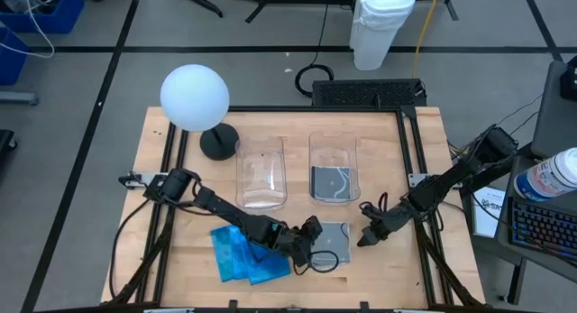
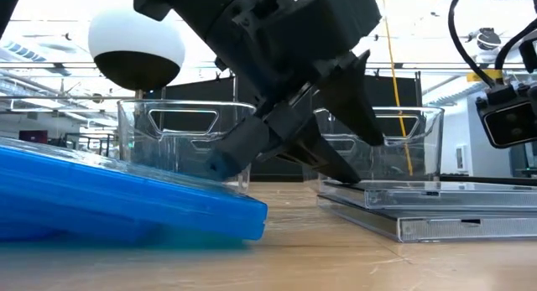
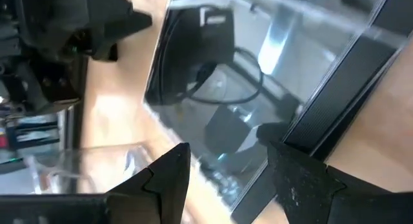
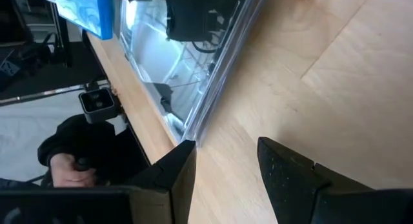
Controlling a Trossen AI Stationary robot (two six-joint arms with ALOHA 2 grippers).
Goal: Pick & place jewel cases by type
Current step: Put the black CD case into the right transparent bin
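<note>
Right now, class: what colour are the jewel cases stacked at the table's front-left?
Bright blue. The blue jewel cases show best in the high view, left of the left gripper.

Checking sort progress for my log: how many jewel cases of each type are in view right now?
Blue jewel cases: at least 2, overlapping in a pile; exact count unclear.
Clear jewel cases: 3, with 1 in the bin and 2 stacked on the table.
Total: at least 5.
</note>
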